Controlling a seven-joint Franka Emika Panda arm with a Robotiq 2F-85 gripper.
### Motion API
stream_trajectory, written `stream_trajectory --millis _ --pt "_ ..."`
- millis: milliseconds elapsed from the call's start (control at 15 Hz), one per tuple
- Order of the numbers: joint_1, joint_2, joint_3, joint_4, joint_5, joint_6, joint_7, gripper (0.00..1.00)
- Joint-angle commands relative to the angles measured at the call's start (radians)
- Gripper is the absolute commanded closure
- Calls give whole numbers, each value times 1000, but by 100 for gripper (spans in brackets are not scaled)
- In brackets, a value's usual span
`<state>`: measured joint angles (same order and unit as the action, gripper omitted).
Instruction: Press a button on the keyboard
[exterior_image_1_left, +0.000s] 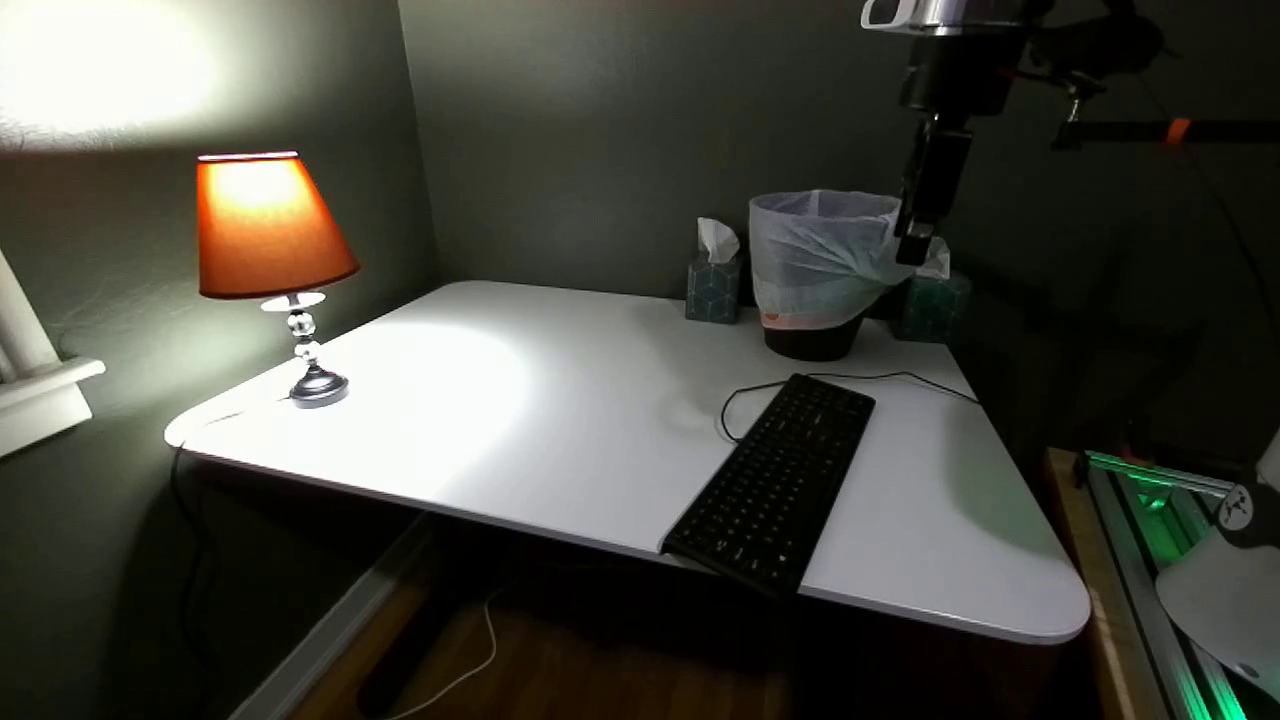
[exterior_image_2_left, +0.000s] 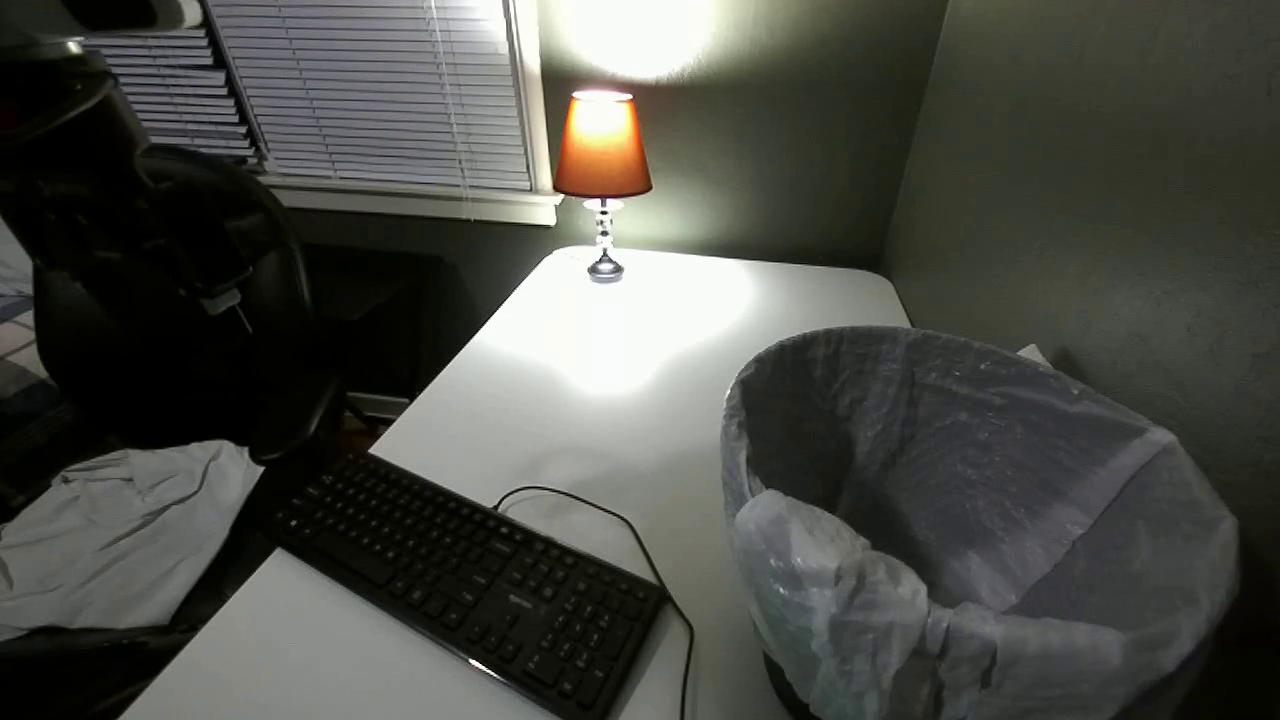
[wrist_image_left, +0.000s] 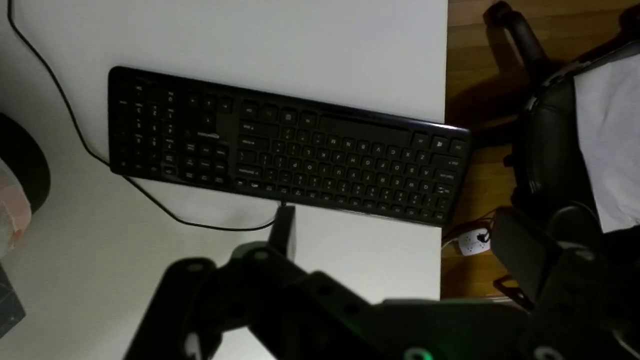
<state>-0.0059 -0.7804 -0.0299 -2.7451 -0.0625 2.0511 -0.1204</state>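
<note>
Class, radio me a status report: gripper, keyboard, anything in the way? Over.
Gripper open, hovering. Keyboard untouched, one end overhanging table. Cable beside keyboard, not over it.

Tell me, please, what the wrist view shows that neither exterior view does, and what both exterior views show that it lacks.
Only the wrist view shows a white power strip, past the edge of the flat white table.

Only the exterior views show a lit, orange-shaded table lamp and a white window sill.

All share the table and, jutting over its edge, the flat black keyboard with its thin black cable. The wrist view and an exterior view share a black chair bearing a white cloth.
</note>
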Motion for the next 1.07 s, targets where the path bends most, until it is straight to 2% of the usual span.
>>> stream_trajectory --millis 0,200,467,1000 --pt "-72 51 -78 24 6 53 31 0" --pt "-137 96 -148 29 28 130 59 0" --pt "-189 202 -228 42 99 237 89 0" --pt "-198 438 -283 88 324 422 174 0"
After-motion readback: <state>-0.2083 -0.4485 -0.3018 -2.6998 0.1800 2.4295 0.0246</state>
